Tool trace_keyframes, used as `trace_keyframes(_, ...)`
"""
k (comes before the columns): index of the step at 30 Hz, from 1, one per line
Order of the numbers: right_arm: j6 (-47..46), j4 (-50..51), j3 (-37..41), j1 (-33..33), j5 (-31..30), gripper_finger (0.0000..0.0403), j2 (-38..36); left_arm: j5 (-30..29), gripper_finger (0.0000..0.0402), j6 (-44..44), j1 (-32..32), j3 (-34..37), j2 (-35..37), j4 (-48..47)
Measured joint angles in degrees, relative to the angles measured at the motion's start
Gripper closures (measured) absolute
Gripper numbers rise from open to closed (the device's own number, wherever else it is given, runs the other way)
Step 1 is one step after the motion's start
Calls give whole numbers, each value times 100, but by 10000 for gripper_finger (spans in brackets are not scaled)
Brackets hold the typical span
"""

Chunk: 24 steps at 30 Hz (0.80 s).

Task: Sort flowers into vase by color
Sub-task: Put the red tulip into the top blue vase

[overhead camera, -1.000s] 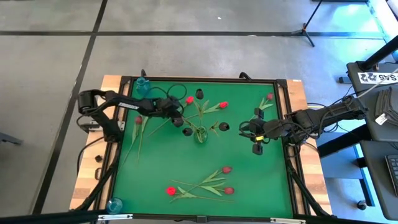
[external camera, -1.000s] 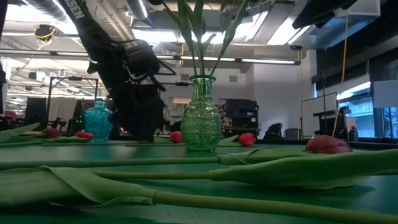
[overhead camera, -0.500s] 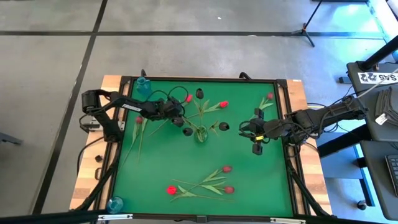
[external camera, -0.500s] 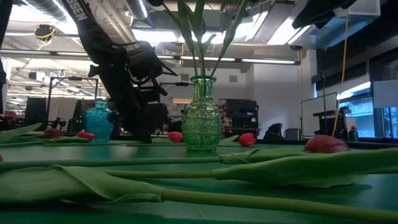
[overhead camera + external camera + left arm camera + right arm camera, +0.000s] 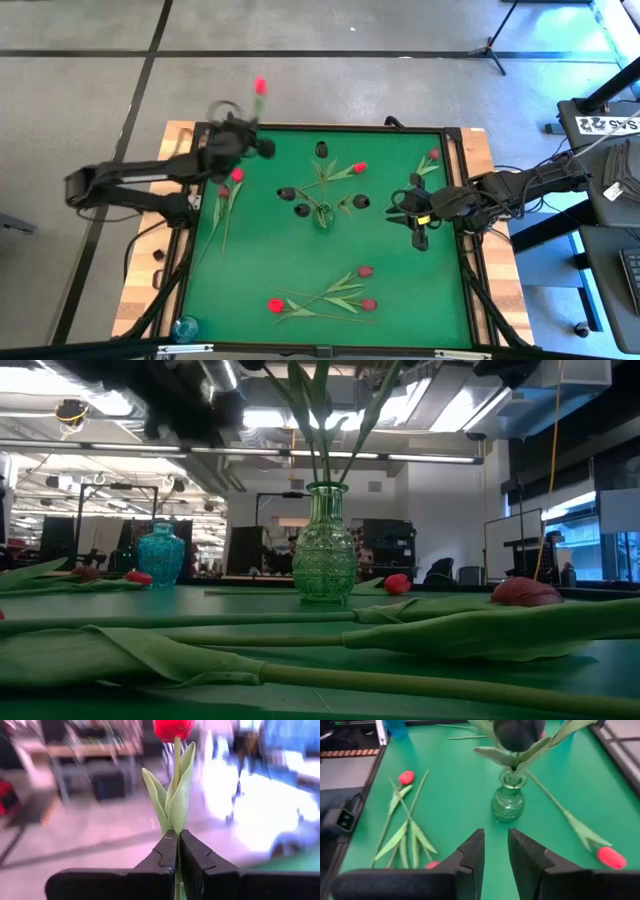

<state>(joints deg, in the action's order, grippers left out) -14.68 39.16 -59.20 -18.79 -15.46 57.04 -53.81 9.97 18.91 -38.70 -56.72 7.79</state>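
Left gripper [image 5: 240, 128] is up at the far-left corner of the table [image 5: 400, 250], clamped on the stem of a red tulip [image 5: 261, 86]. In the left wrist view the fingers [image 5: 165, 857] pinch the stem just below the leaves; bright red head [image 5: 173, 728] on top, two pale green leaves [image 5: 176, 800] folded up along a thin straight stem. From above, the head sits past the table's far edge, over the floor.

Right gripper [image 5: 418, 215] is on the right half of the table, fingers [image 5: 470, 857] apart with a narrow gap, holding nothing, aimed at the green glass vase [image 5: 507, 800].

That vase [image 5: 322, 215] is mid-table, textured clear green glass [image 5: 324, 550], already holding several stems with dark heads [image 5: 301, 211] fanned out around it. Turquoise vase [image 5: 160, 555] is at the far-left side of the mat.

Loose tulips:
- one red head [image 5: 236, 175] with stem on the left side
- one red [image 5: 360, 168] just beyond the green vase
- one red [image 5: 433, 155] at the far-right corner
- near-edge cluster [image 5: 330, 295] with red and darker red heads, stems crossing
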Motion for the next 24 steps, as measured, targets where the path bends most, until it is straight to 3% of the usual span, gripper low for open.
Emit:
trace_keyframes(5,305,-6,2,0,-380,318,2,-137,397,-1037,378,-1,434,1443)
trace_keyframes(12,429,-33,2,0,-451,318,2,48,398,-1752,1572,215,-17,3130)
trace_keyframes(24,302,-36,2,0,-461,318,4,448,397,-1914,3112,243,-991,4063)
